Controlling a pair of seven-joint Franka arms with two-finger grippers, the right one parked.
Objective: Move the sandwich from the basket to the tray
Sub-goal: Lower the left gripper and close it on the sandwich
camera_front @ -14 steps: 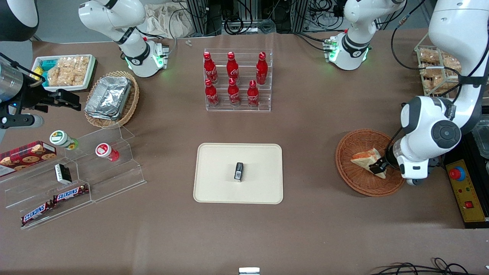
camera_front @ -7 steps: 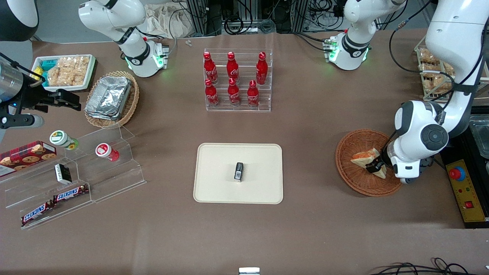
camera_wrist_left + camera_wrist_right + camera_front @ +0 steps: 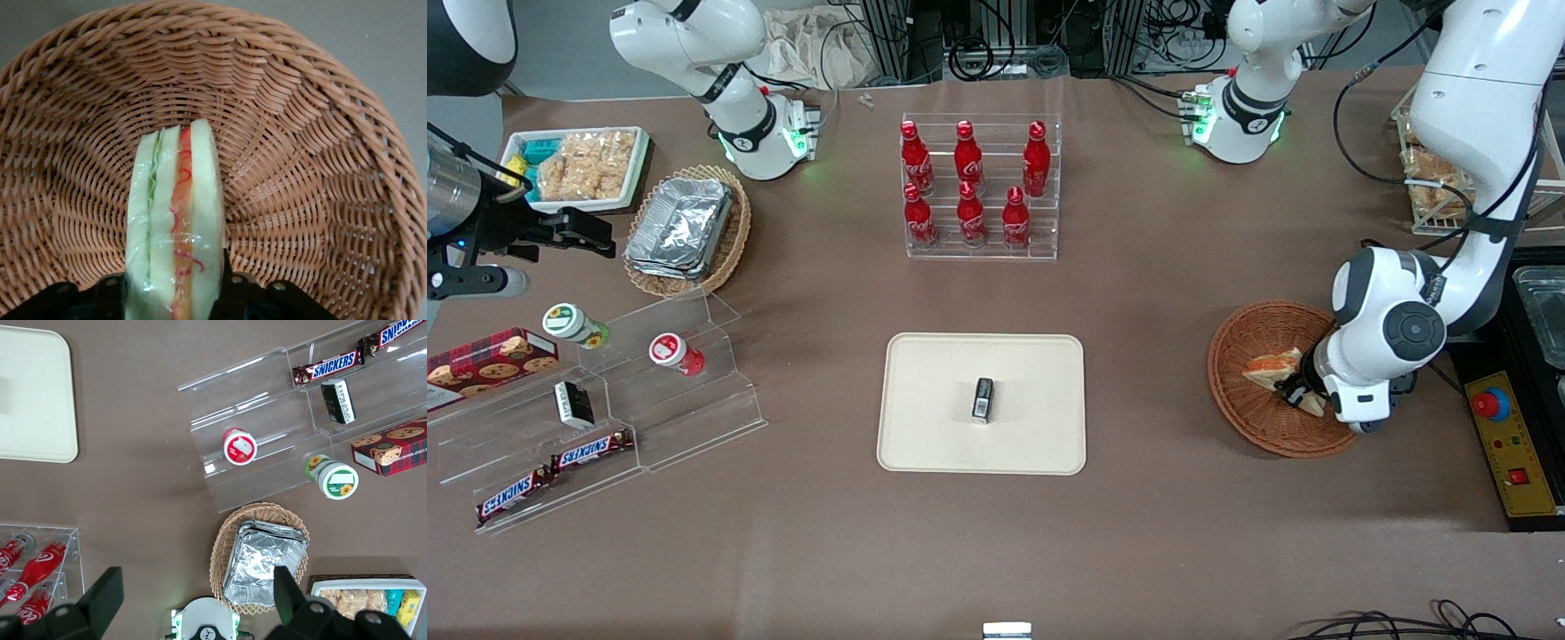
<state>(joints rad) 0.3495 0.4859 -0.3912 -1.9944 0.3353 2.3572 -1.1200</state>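
Observation:
The sandwich (image 3: 1267, 366) is a pale triangular wedge with orange and green filling, lying in the reddish-brown wicker basket (image 3: 1249, 422) toward the working arm's end of the table. My left gripper (image 3: 1300, 391) is down in the basket, shut on the sandwich's wide end. In the left wrist view the sandwich (image 3: 177, 220) stands on edge between the black fingers (image 3: 235, 295), which press on both bread faces, with the basket's weave (image 3: 300, 133) all around. The cream tray (image 3: 934, 436) lies mid-table with a small black packet (image 3: 983, 398) on it.
A clear rack of red bottles (image 3: 969, 191) stands farther from the front camera than the tray. A tan basket of foil containers (image 3: 685, 227), a white tray of snacks (image 3: 578, 164) and a stepped clear shelf (image 3: 605, 418) lie toward the parked arm's end. A yellow control box (image 3: 1507, 444) is beside the basket.
The left arm's wrist has come down into the basket, covering more of the sandwich. The sandwich has stayed in about the same spot in the basket.

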